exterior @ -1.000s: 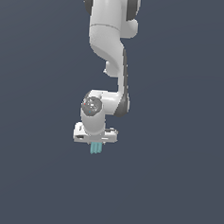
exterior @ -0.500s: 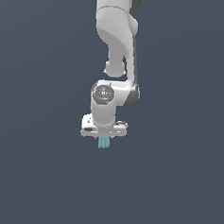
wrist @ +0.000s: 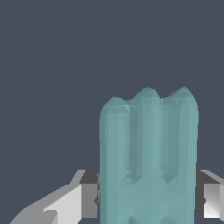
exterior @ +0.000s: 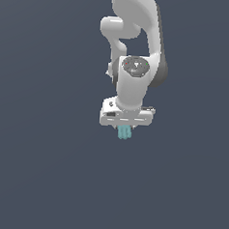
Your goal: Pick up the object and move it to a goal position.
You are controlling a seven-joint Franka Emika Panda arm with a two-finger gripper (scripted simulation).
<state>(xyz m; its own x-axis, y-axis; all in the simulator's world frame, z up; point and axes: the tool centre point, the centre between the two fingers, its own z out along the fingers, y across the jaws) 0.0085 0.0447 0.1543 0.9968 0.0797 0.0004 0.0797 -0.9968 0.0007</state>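
The surroundings are one flat, unbroken field of dark slate blue-grey: no edge, seam, shadow or horizon shows in either view, so it cannot be told whether this is a floor, a worktop or plain backdrop.

In the exterior view, the glossy white jointed robot arm (exterior: 135,50) comes down from the top edge, bends at a round grey-capped joint, and ends in a broad white hand block. Under that block sits the pincer (exterior: 124,129), pointing downward. The small teal, elongated block with lengthwise ridges like bundled rods (exterior: 124,131) hangs from it, its lower end sticking out below the white block and much narrower than that block. Nothing visible touches the block's lower end.

In the wrist view, the teal block (wrist: 148,162) fills the middle, three rounded ridges side by side with domed tips. A grey-and-white finger (wrist: 83,194) lies against one flank and a second finger (wrist: 210,197) against the other, so the pincer (wrist: 148,199) is clamped on the block from both sides.
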